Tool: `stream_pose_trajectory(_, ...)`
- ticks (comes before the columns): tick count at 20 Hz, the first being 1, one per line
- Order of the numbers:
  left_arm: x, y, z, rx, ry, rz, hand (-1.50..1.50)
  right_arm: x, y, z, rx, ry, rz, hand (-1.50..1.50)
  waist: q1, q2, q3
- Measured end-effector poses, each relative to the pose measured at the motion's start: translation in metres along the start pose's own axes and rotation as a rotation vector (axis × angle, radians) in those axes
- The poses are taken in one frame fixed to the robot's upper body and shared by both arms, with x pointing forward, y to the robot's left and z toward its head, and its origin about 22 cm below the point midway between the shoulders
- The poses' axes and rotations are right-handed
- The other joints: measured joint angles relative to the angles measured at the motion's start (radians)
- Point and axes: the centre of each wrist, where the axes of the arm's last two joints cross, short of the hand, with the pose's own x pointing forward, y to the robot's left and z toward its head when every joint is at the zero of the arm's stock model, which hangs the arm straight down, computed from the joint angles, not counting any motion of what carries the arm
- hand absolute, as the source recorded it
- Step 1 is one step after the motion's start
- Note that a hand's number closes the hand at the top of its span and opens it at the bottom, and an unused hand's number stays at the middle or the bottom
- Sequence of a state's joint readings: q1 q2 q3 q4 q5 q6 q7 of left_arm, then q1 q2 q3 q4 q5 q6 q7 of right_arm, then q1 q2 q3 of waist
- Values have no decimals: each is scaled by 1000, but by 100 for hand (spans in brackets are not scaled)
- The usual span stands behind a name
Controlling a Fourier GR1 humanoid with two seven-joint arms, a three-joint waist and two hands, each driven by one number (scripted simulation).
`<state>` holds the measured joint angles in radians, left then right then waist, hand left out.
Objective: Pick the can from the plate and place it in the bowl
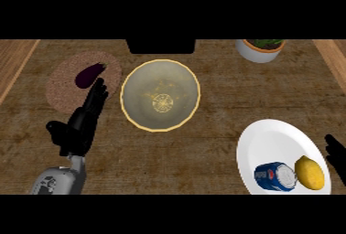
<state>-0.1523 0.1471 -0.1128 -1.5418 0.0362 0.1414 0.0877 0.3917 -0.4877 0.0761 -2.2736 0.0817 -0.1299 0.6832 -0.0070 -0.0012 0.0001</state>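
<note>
One can [275, 176], one lemon [310, 172] (one plate [273, 139]), one bowl [160, 95].

Kitchen — wooden counter [202, 146], bowl [160, 96], plate [270, 137]

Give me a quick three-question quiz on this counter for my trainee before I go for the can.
1. True or false: the can lies on its side on the white plate.
2. Multiple choice: what shares the plate with the can? A) a lemon B) a banana C) a cup
3. Fill in: the eggplant lies on a round mat to the ____ of the bowl.
Key: 1 true; 2 A; 3 left.
</note>
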Motion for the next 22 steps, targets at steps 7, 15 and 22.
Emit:
stream_pose_trajectory(7, 0, -1, 1, 0, 3, 4, 0, -8, 2, 3, 10, -32, -83, -150, 1, 0, 0)
stream_pose_trajectory(15, 1, -4, 3, -8, 1, 4, 0, -25, 21, -7, 30, 2, -150, -150, 3, 0, 0)
stream_pose_trajectory(22, -3, -5, 4, -5, 0, -2, 0, -48, 34, -22, 23, 9, -171, -150, 3, 0, 0)
